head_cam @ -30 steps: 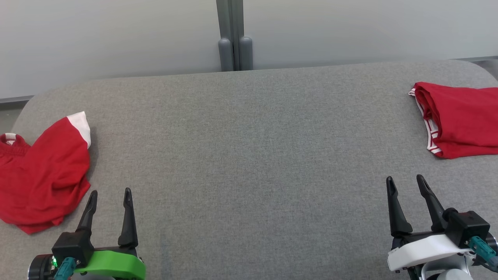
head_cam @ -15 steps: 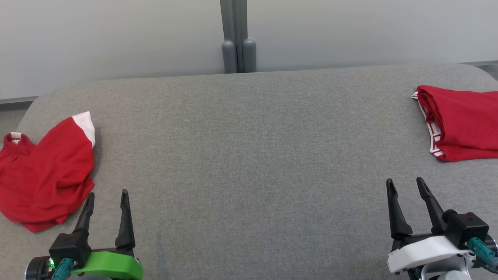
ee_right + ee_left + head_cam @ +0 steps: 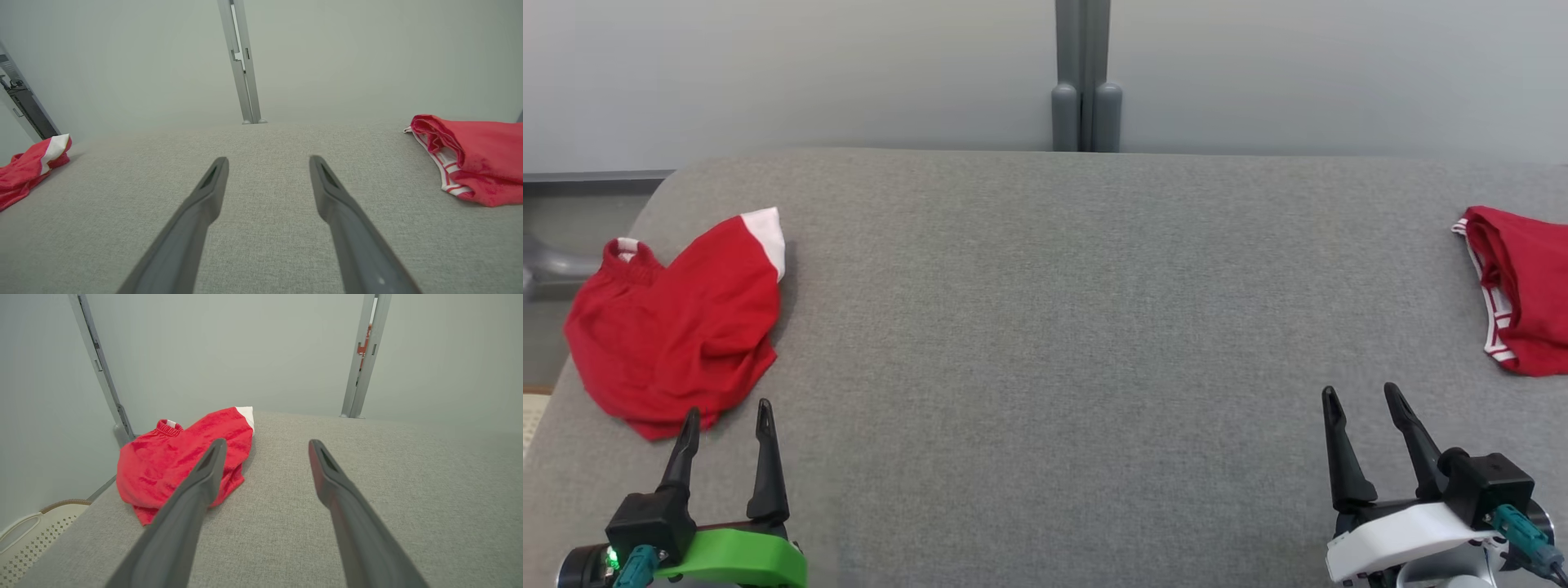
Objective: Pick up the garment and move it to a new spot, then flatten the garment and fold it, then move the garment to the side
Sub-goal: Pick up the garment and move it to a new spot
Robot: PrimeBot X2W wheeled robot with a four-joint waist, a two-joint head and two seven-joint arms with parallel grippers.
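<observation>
A crumpled red garment point(image 3: 678, 327) with a white cuff lies at the left end of the grey padded table point(image 3: 1054, 327); it also shows in the left wrist view point(image 3: 163, 465) and the right wrist view point(image 3: 24, 171). My left gripper point(image 3: 727, 412) is open and empty, with its fingertips just short of the garment's near edge. In its own wrist view, the left gripper point(image 3: 267, 443) points just right of the cloth. My right gripper point(image 3: 1361, 392) is open and empty near the front right, over bare table point(image 3: 268, 159).
A second red garment point(image 3: 1531, 294) with white-striped trim lies folded at the table's right end point(image 3: 478, 163). A grey post point(image 3: 1085, 82) stands behind the table's far edge against a pale wall. A pale perforated basket point(image 3: 24, 539) sits on the floor off the left end.
The head camera has turned left, so the whole picture has shifted right. Both grippers stay open and empty. The left fingertips now sit closer to the crumpled garment.
</observation>
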